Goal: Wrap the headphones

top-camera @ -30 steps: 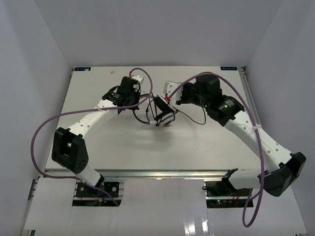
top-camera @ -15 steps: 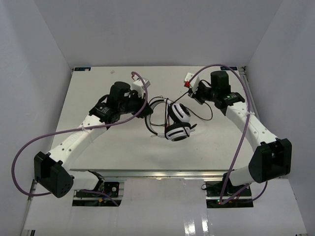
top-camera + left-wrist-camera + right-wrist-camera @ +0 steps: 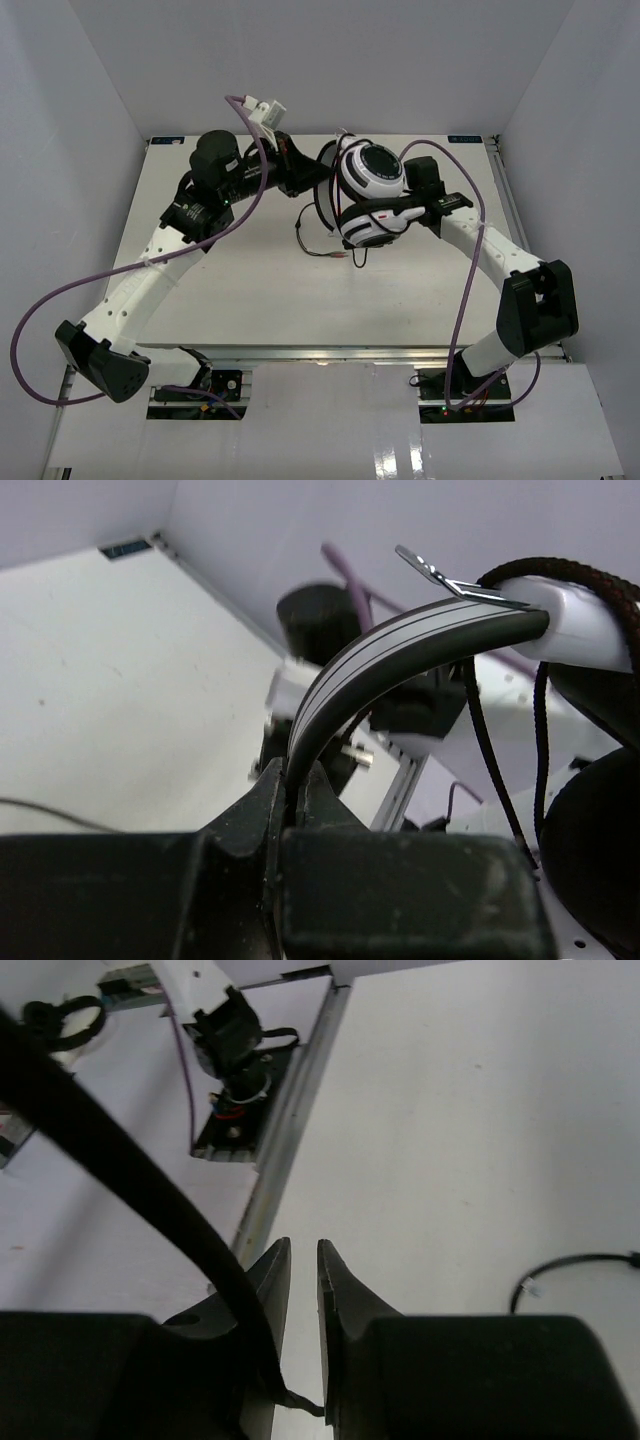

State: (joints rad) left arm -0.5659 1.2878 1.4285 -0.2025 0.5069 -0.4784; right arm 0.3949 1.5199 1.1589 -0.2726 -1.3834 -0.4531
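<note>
Though aloft, headphones (image 3: 372, 180) in left gripper (image 3: 297, 780)

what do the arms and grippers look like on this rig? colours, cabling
The left arm and right arm both have white links with black joint housings. A thick purple cable loops loosely along each. The left gripper and right gripper are matte black, with two wedge-shaped fingers tapering to the tips.

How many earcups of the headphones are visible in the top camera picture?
2. The upper earcup faces the camera, at the far middle of the view. The lower earcup is just below it in the picture, seen from its side. Neither is hidden.
</note>
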